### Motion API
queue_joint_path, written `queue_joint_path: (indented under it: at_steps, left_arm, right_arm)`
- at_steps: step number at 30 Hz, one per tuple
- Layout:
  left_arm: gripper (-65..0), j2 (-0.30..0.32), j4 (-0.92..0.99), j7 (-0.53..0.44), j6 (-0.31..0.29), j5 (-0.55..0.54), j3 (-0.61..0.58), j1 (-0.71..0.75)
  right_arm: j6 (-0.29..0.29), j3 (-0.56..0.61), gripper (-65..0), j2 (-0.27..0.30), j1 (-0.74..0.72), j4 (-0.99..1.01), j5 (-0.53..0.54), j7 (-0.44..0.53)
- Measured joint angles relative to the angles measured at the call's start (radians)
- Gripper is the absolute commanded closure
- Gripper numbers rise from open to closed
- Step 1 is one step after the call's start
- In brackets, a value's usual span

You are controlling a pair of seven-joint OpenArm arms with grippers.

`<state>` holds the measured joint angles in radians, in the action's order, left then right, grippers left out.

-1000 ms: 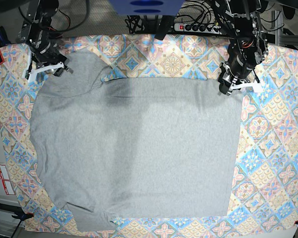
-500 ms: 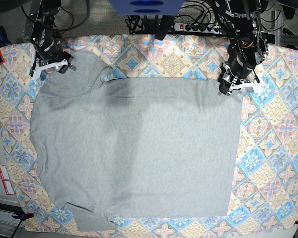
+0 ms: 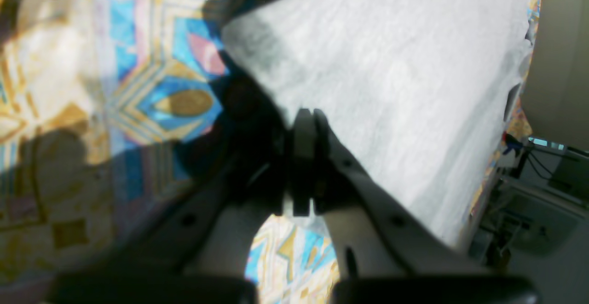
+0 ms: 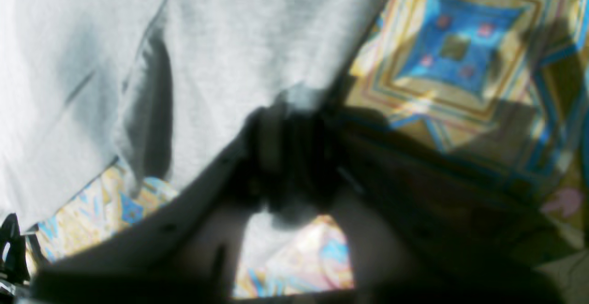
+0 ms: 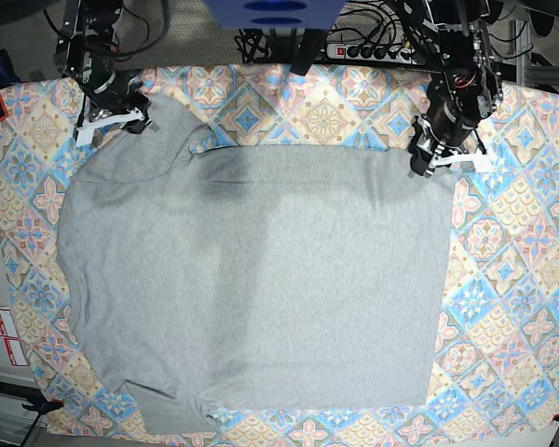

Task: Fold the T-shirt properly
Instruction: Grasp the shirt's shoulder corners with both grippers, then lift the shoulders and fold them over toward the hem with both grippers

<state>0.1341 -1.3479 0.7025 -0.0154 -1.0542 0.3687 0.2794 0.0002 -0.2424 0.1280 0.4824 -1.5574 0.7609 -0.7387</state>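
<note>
Between both hands (image 5: 427,160) (image 5: 114,119) lies the T-shirt (image 5: 261,279), corners pinched.

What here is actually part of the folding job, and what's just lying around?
Part of the job:
T-shirt
left gripper
right gripper

Just there:
patterned tablecloth
power strip
cables

the t-shirt (image 5: 261,279) lies spread flat, plain heather-grey side up, with mild wrinkles near its top-left sleeve.
</note>
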Motion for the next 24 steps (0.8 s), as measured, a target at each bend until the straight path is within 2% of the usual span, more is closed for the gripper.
queue_joint_path:
  at_steps: [1,2,6,14,19,24]
  left_arm:
    - [0.0,0.000,0.000,0.000,-0.001,-0.002,0.000,0.003]
    - [0.0,0.000,0.000,0.000,-0.005,-0.002,0.000,0.005]
    - [0.0,0.000,-0.006,0.012,-0.011,-0.007,-0.001,0.026]
    - [0.0,0.014,-0.017,0.035,-0.043,-0.051,-0.004,0.108]
    - [0.0,0.015,-0.033,0.027,-0.069,-0.074,0.002,0.177]
    - [0.0,0.015,-0.126,0.039,-0.039,-0.046,0.002,0.258]
  right_arm:
    - [0.011,-0.013,-0.2,0.003,-0.002,0.013,0.009,-0.005]
    - [0.025,-0.027,0.0,0.005,-0.003,0.024,0.029,-0.011]
    - [0.031,-0.101,-0.3,-0.002,0.014,0.032,0.033,-0.026]
    - [0.018,-0.272,-0.2,-0.001,0.060,0.027,0.023,-0.127]
    - [0.021,-0.300,-0.2,0.000,0.100,0.026,0.026,-0.130]
    - [0.021,-0.300,-0.2,-0.001,0.119,0.021,0.026,-0.125]
